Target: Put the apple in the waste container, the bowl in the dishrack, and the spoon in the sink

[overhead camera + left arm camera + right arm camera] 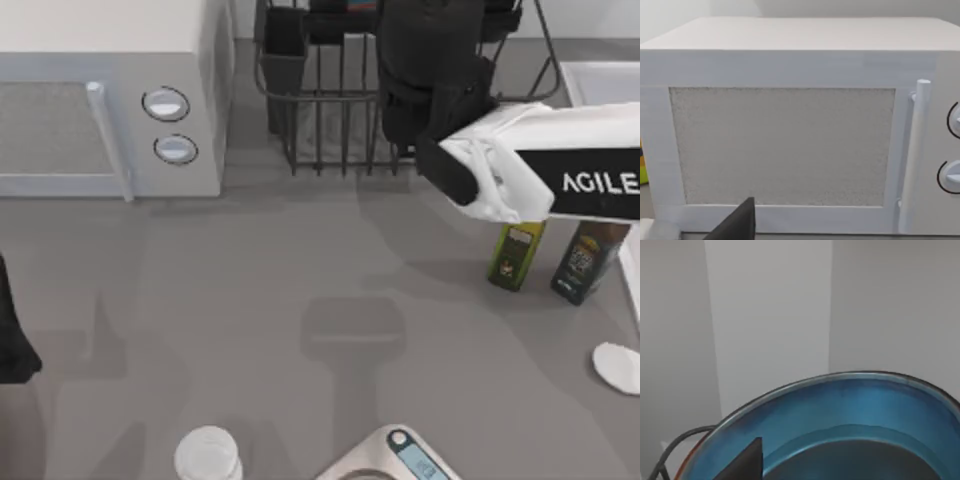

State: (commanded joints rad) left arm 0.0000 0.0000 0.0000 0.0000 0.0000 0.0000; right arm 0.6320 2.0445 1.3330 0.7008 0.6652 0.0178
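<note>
My right gripper [432,92] hangs over the black wire dishrack [320,120] at the back of the table. In the right wrist view the blue bowl [850,410] with its reddish-brown rim lies close under the camera. One dark finger [742,462] reaches inside the bowl, and the gripper is shut on it. A wire of the dishrack [675,442] shows beside the bowl. The white spoon [617,366] lies at the table's right edge. The white sink [600,82] stands at the back right. The apple and the waste container are out of view. My left arm [12,340] is parked at the left edge.
A white microwave [110,90] with two knobs stands at the back left and faces the left wrist camera [790,150]. Two bottles [516,256] [583,262] stand under my right arm. A translucent cup [208,456] and a kitchen scale [395,462] sit at the front edge.
</note>
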